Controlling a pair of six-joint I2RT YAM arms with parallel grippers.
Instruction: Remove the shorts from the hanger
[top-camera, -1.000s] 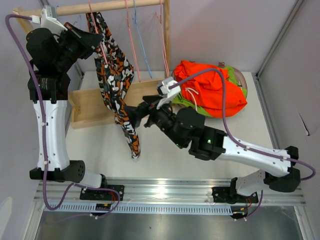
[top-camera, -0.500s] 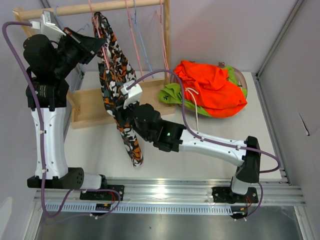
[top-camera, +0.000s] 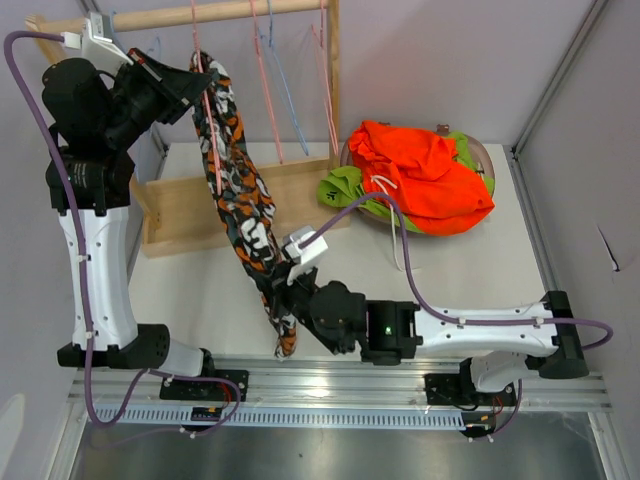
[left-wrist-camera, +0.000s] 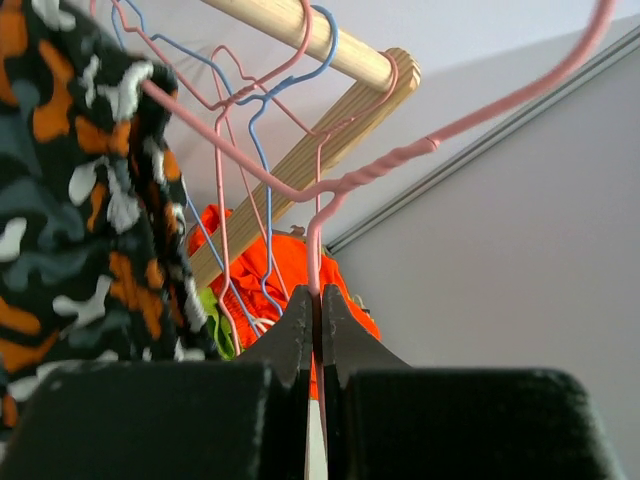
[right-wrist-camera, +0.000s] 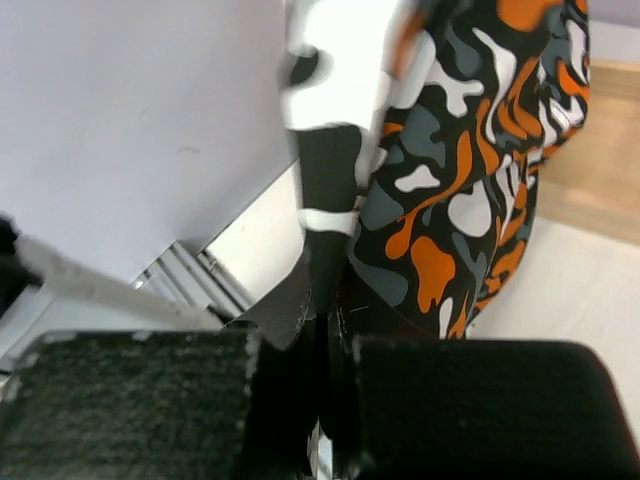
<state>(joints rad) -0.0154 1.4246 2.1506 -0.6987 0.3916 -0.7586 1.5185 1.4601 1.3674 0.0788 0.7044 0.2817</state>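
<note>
The camouflage shorts (top-camera: 240, 200) hang from a pink hanger (top-camera: 210, 110) and stretch diagonally down toward the table's near edge. My left gripper (top-camera: 197, 85) is shut on the pink hanger's wire (left-wrist-camera: 318, 270) just below the wooden rod (top-camera: 220, 13). My right gripper (top-camera: 285, 300) is shut on the lower end of the camouflage shorts (right-wrist-camera: 470, 150), the fabric pinched between its fingers (right-wrist-camera: 290, 300). In the left wrist view the camouflage shorts (left-wrist-camera: 70, 200) fill the left side.
Orange shorts (top-camera: 420, 175) and lime green shorts (top-camera: 345, 190) lie piled in a round basket (top-camera: 482, 152) at the back right. Empty pink (top-camera: 262, 90) and blue hangers (top-camera: 285, 95) hang on the rod. The rack's wooden base (top-camera: 185, 205) lies under the shorts.
My right gripper has closed on the camouflage shorts and moved toward the near edge, drawing them out long and taut. The left arm has kept the hanger near the rod.
</note>
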